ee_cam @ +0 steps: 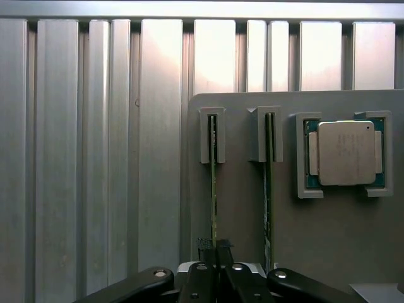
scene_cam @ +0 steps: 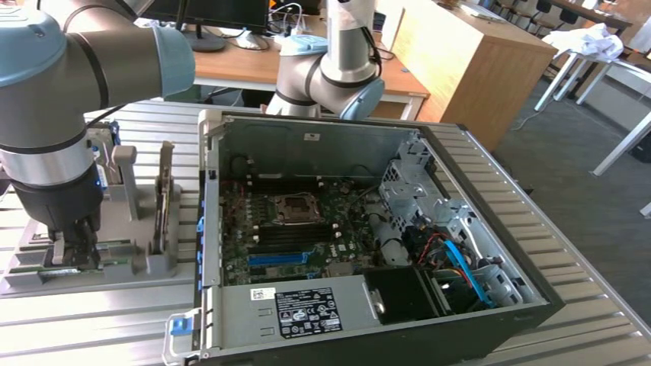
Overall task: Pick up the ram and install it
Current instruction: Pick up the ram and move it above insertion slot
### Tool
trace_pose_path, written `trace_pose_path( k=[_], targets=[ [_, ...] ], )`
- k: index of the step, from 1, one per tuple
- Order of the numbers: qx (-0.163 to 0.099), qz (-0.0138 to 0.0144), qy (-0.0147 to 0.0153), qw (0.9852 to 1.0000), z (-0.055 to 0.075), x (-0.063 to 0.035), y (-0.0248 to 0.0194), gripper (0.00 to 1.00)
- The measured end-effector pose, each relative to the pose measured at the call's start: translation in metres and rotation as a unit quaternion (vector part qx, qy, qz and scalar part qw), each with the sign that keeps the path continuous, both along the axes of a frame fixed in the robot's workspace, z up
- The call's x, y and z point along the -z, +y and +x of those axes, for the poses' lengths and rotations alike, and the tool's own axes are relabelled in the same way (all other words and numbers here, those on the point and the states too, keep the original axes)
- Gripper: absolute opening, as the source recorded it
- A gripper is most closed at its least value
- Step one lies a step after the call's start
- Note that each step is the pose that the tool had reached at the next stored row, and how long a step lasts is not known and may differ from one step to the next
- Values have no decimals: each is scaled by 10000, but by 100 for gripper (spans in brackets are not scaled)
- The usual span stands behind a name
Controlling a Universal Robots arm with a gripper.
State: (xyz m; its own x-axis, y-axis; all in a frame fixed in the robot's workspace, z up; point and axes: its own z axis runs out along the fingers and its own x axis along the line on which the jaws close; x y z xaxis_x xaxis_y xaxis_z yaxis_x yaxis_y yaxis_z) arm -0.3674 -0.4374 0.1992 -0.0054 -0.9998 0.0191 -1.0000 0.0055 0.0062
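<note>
End effector (ee_cam: 216,252) clamped on the ram (ee_cam: 213,183). The ram stands on edge in a slotted grey holder (ee_cam: 240,202) on the table (scene_cam: 102,320), presumably to present its thin upper edge for gripping.

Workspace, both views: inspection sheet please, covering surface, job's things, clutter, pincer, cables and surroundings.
Surface: ribbed silver metal table, bearing a flat grey holder plate and an open black-and-grey metal computer case.
Job's things: thin green circuit-board ram stick on edge in a plate slot; second green stick alongside.
Clutter: square silver processor chip in its own cradle.
Pincer: shut on the first ram stick.
Cables: blue and orange cables inside the case.
Surroundings: second grey robot arm, wooden desk.
</note>
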Motion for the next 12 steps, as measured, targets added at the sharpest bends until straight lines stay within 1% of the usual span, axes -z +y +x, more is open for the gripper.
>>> trace_pose_path(
  k=[8, 12],
  targets=[
    [0, 1, -2, 10000, 1, -3, 0, 12],
    [0, 0, 0, 10000, 0, -31, 0, 12]
  ],
)
